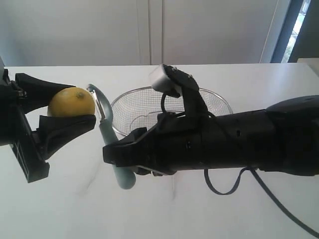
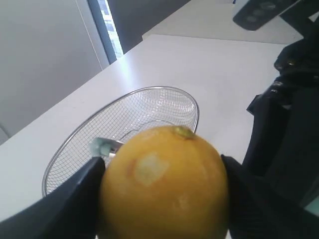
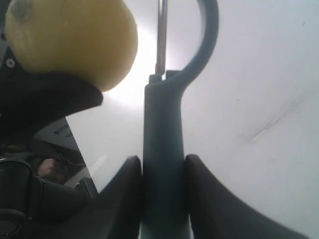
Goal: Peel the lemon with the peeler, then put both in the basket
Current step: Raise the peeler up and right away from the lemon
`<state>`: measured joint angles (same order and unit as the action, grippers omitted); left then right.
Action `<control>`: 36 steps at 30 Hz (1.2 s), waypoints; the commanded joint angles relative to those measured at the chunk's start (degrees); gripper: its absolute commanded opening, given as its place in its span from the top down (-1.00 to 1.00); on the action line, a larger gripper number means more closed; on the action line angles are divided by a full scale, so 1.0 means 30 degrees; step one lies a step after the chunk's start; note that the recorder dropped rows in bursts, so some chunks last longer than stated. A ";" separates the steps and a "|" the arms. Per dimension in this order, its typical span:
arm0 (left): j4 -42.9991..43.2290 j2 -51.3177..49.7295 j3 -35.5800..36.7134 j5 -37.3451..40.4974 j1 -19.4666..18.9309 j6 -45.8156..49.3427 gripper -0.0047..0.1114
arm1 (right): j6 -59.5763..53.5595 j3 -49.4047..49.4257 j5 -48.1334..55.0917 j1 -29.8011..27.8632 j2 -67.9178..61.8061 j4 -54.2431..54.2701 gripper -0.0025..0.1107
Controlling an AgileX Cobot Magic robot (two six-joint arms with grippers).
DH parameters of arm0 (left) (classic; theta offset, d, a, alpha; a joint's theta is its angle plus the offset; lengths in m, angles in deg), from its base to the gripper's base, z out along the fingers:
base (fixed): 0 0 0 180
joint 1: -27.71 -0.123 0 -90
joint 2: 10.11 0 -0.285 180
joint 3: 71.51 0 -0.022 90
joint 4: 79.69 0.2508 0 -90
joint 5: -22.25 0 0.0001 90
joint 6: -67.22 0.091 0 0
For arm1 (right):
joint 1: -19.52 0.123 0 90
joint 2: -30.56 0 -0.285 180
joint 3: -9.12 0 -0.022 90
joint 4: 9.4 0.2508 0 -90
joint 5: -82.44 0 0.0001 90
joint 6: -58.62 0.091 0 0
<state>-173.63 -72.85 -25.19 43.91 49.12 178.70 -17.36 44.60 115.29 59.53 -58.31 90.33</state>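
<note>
Nearest my exterior camera, the right arm [image 1: 239, 139] lies across the foreground from the right edge of the view, with a black cable [image 1: 224, 186] looping from its underside onto the worktop [image 1: 65, 209].

Right tool [image 1: 113, 153] [image 3: 163, 167]: clenched on the peeler [image 1: 105, 130] [image 3: 163, 124]. Both pads press the sides of the teal handle partway along it. The handle's butt sticks out toward the camera. The butt clears the worktop.

Left tool [image 1: 83, 103] [image 2: 162, 167]: grasping the lemon [image 1: 70, 101] [image 2: 164, 184], one black finger on either side of it, at the left of the exterior view. The lemon is held up off the worktop. Its skin carries one pale patch, facing the left wrist camera.

Edges: the peeler's looped head reaches up just beside the lemon's right flank. From the right wrist camera a thin strip of light separates the metal blade from the skin, so I record near, not touching.

Basket [image 1: 144, 90] [image 2: 194, 107]: on the worktop beyond the right arm, just right of the peeler. Its far rim is visible and its near rim is hidden by the arm.

Room for moving: open white worktop runs in front of both arms. The gap between lemon and basket is narrow, and the peeler stands in it.
</note>
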 commanded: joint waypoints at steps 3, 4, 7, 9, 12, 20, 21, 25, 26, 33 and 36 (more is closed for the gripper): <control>-0.0527 0.0072 -0.0120 0.0351 0.0032 -0.0098 0.92 | -0.0253 -0.0166 -0.0132 -0.0030 0.0765 0.0074 0.96; -0.0527 0.0072 -0.0120 0.0351 0.0032 -0.0098 0.92 | -0.0253 -0.0166 -0.0234 -0.0030 0.0826 0.0074 0.96; -0.0527 0.0072 -0.0120 0.0491 0.0032 -0.0098 0.92 | -0.0253 -0.0166 -0.0428 -0.0030 0.1101 0.0074 0.96; -0.0527 0.0072 -0.0120 0.0620 0.0032 -0.0098 0.92 | -0.0253 -0.0166 -0.0430 -0.0030 0.1303 0.0074 0.96; -0.0527 0.0072 -0.0120 0.0649 0.0032 -0.0098 0.92 | -0.0253 -0.0055 -0.0430 -0.0030 0.1643 0.0074 0.96; -0.0527 0.0072 -0.0120 0.0691 0.0032 -0.0098 0.92 | 0.2849 -0.0043 -0.0430 -0.0030 0.4866 -0.3603 0.96; -0.0527 0.0072 -0.0120 0.0721 0.0032 -0.0098 0.92 | 0.3139 -0.0043 -0.0430 -0.0030 0.5175 -0.3958 0.96; -0.0527 0.0072 -0.0120 0.1340 0.0032 -0.0098 0.92 | 0.5314 -0.0043 -0.0430 -0.0030 0.7587 -0.7131 0.96; -0.0527 0.0072 -0.0120 0.1777 0.0032 -0.0098 0.92 | 0.6294 -0.0043 -0.0470 -0.0030 0.8470 -0.7849 0.96; -0.0527 0.0072 -0.0120 0.2201 0.0032 -0.0098 0.92 | 0.9141 -0.0043 -0.1390 -0.0030 1.3374 -1.3797 0.96; -0.0527 0.0072 -0.0120 0.2201 0.0032 -0.0098 0.92 | 1.3593 -0.0043 -0.1978 -0.0030 1.4670 -1.7593 0.96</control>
<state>-173.63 -72.85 -25.19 49.18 49.12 178.70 14.55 44.60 110.80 59.53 -17.08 46.04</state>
